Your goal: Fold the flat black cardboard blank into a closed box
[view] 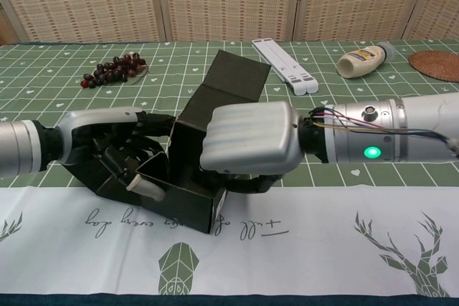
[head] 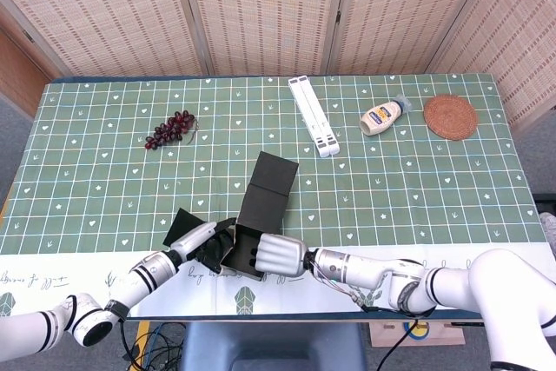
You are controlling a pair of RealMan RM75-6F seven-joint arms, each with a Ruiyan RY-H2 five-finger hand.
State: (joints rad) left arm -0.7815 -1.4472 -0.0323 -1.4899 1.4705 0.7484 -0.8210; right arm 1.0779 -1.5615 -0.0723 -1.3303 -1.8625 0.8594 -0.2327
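The black cardboard box [head: 261, 206] [view: 204, 116] stands partly folded near the table's front edge, its lid flap tilted up toward the back. My right hand [head: 274, 255] [view: 247, 146] grips its near right wall, fingers curled over the wall's top edge. At the box's left side my left hand [head: 198, 241] [view: 115, 148] has its fingers curled against a side flap [view: 100, 177] that lies out to the left. The box's inside is mostly hidden behind both hands.
A bunch of dark grapes [head: 170, 129] lies at the back left. A white folded stand [head: 314, 115], a mayonnaise bottle [head: 383, 115] and a round woven coaster [head: 450, 116] sit toward the back right. A white printed cloth strip [view: 301, 234] runs along the front edge.
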